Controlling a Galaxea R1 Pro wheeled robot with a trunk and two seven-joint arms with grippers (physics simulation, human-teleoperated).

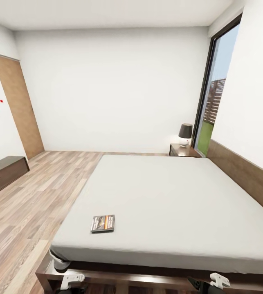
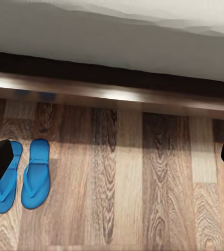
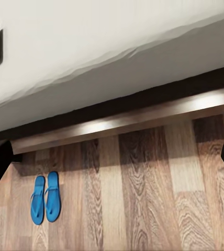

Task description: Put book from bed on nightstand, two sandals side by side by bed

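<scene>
Item: the book (image 1: 102,223) is lying flat near the bed's (image 1: 168,196) foot, within reach for lifting. The 2 sandals (image 2: 23,175) are already paired beside the frame. Both claws are open. The nightstand (image 1: 183,151) is awaiting the book.

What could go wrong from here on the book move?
1. The book lies flat and thin on the mattress; fingers may press into the mattress instead of catching an edge.
2. The nightstand sits at the far corner, its top partly taken by a lamp.
3. The sandals lie near the bed frame; the base could nudge them.
</scene>
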